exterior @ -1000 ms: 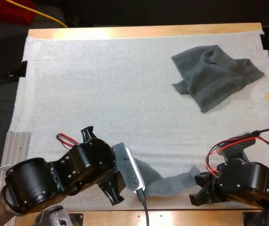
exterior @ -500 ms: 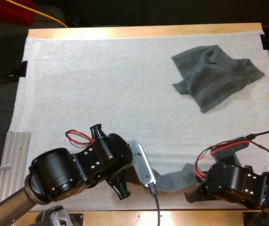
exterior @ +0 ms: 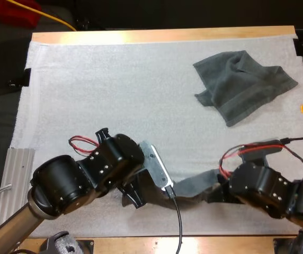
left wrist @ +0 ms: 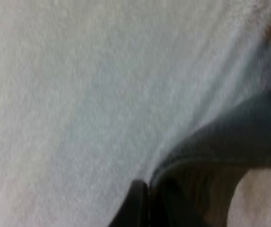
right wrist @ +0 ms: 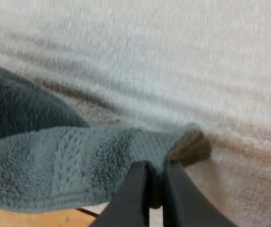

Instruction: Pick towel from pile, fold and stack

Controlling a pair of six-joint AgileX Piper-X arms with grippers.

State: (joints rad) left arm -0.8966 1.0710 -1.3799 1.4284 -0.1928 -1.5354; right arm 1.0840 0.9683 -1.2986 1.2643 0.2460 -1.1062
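Cloth could slip free, I judge: each pincer bites only a thin edge, and pulling apart too hard would drag it loose. Left pincer (left wrist: pixel 147 208) is clamped on one end of the towel (exterior: pixel 196 185), right pincer (right wrist: pixel 154 196) on the other. It stretches between them over the mat's (exterior: pixel 114 95) near side; a second towel (exterior: pixel 241 84) lies crumpled far right.

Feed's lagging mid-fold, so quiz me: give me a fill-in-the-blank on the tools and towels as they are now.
The left tool and right tool each pinch the held towel, so both are ____.
The crumpled towel lies untouched on the white ____.
The high view shows ____ towels in all.
Missing words: shut; mat; two.
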